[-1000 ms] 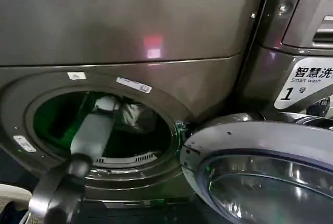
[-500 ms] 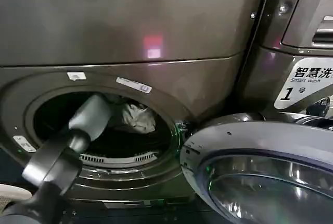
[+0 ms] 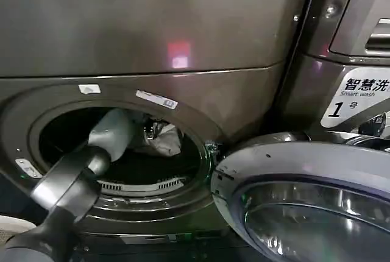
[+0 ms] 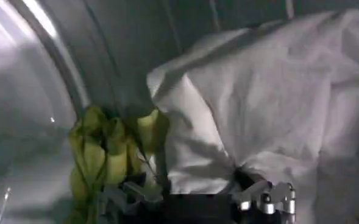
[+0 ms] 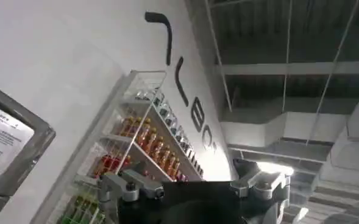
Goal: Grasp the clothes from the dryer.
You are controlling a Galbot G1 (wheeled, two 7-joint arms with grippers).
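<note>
The dryer (image 3: 183,24) stands with its round porthole open. My left arm reaches in through the opening, and my left gripper (image 3: 148,131) is at the clothes (image 3: 163,140), which lie at the bottom of the drum. In the left wrist view the pale grey-white garment (image 4: 252,103) bunches in toward my left gripper (image 4: 194,192), shut on it. The yellow-green garment (image 4: 106,152) lies right beside it, against the steel drum wall (image 4: 21,91). My right gripper (image 5: 188,189) is parked away from the dryer and points up toward a ceiling.
The dryer's round door (image 3: 304,201) is swung open at lower right, near the porthole rim (image 3: 207,152). A second machine labelled "Smart wash" (image 3: 359,97) stands to the right. The right wrist view faces a white wall and a shelf of bottles (image 5: 149,143).
My left arm has lowered its gripper inside the drum. The green glow inside the drum is gone.
</note>
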